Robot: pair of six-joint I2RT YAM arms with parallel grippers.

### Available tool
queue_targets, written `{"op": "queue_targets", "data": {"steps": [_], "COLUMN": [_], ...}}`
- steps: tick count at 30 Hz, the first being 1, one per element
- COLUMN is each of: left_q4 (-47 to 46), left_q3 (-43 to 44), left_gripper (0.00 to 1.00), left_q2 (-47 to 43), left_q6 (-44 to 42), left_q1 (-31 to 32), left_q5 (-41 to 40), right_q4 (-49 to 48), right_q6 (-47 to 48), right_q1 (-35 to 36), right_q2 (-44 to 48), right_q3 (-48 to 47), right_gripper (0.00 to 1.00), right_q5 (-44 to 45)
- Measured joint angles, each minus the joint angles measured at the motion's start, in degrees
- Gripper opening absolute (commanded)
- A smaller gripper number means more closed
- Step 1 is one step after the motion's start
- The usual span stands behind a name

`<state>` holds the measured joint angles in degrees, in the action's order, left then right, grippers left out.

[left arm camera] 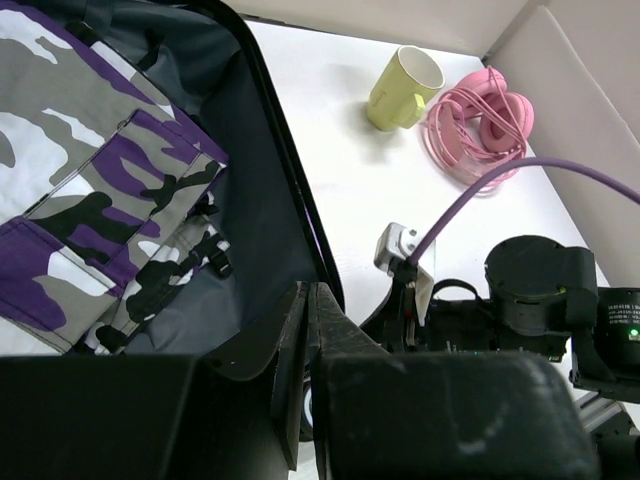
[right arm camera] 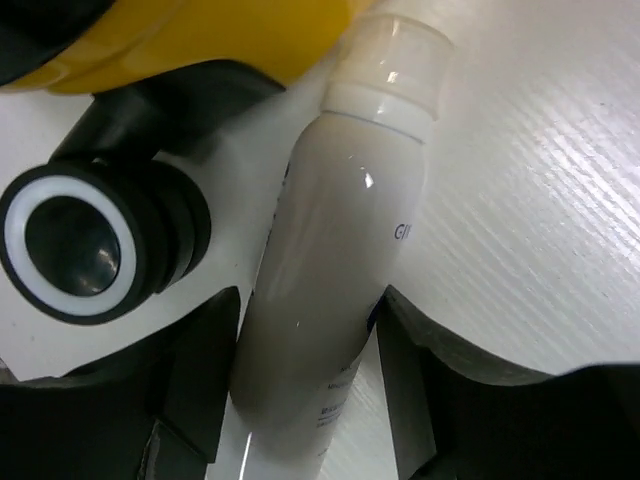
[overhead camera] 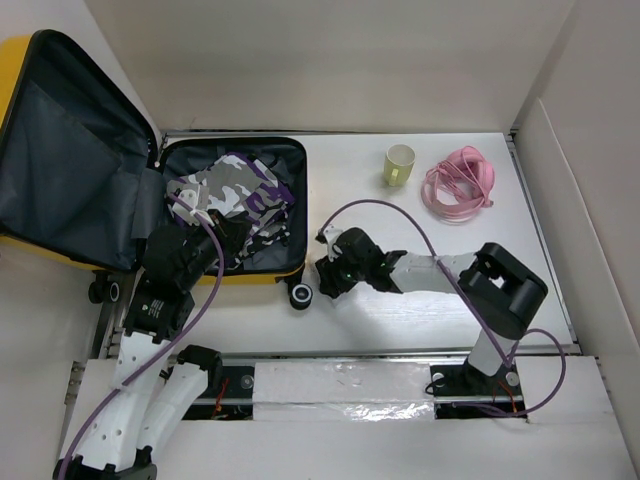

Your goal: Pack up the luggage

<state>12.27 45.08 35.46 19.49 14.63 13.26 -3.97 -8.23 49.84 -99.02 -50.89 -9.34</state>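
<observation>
Right pincer [right arm camera: 308, 370] straddles a white spray bottle [right arm camera: 340, 230], pads against both flanks at mid-body. This reads as a grip, though the bottle is not yet off the worktop [overhead camera: 350, 170]. Left pincer [left arm camera: 306, 310] is clenched on nothing, hanging over the near rim of the suitcase [overhead camera: 75, 160].

Suitcase: lies open at the left of the worktop, lid propped back, a camouflage garment [overhead camera: 235, 195] in the lower half. The bottle lies just beside its wheel [right arm camera: 70, 245], cap end towards the yellow shell.

Handling, judged:
- Shell is hard and stiff, so it should not give under a push, but the black wheels may let it creep.
- Lining is soft grey fabric, a poor place to grip. The lid's rigid rim looks the better hold.
- Bottle is a glossy, rounded cylinder with a clear cap, probably light and slippery. It is likely to roll if released on its side.

Mug [overhead camera: 400, 165] and coiled pink cable [overhead camera: 458, 185] sit close together, at the far right.
</observation>
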Motion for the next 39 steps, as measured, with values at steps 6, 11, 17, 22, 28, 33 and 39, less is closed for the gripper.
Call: {"op": "queue_targets", "data": {"steps": [6,11,17,22,28,33,39], "left_q4": [0.00,0.02,0.42,0.96,1.31,1.38,1.38], "left_q3": [0.00,0.00,0.00,0.04,0.07,0.09,0.11], "left_gripper": [0.03,0.03,0.02,0.02,0.03,0.04,0.05], "left_q2": [-0.09,-0.09,-0.85,-2.27,-3.41,-3.82,-3.82], "left_q6": [-0.02,-0.04,-0.02,0.04,0.07,0.04,0.04], "left_q1": [0.00,0.00,0.00,-0.02,-0.02,0.09,0.70], "left_q5": [0.00,-0.20,-1.70,-4.00,-5.86,-6.40,-6.43], "right_q4": [1.03,8.09,7.21,2.34,-1.09,-2.05,-1.81], "right_q6": [-2.71,-1.44,1.29,0.28,-2.62,-3.08,-0.52], "right_q1": [-0.72,-2.71,-3.93,-2.49,-2.67,-11.37,-26.47], "right_q2": [4.63,17.86,18.75,5.22,-9.81,-3.61,2.60], "right_q3": [2.71,3.28,-10.54,-26.36,-40.48,-31.36,-25.29], "right_gripper": [0.20,0.18,0.17,0.62,0.88,0.17,0.53], "right_q5": [6.34,12.00,10.10,3.04,-3.87,-2.27,15.43]}}
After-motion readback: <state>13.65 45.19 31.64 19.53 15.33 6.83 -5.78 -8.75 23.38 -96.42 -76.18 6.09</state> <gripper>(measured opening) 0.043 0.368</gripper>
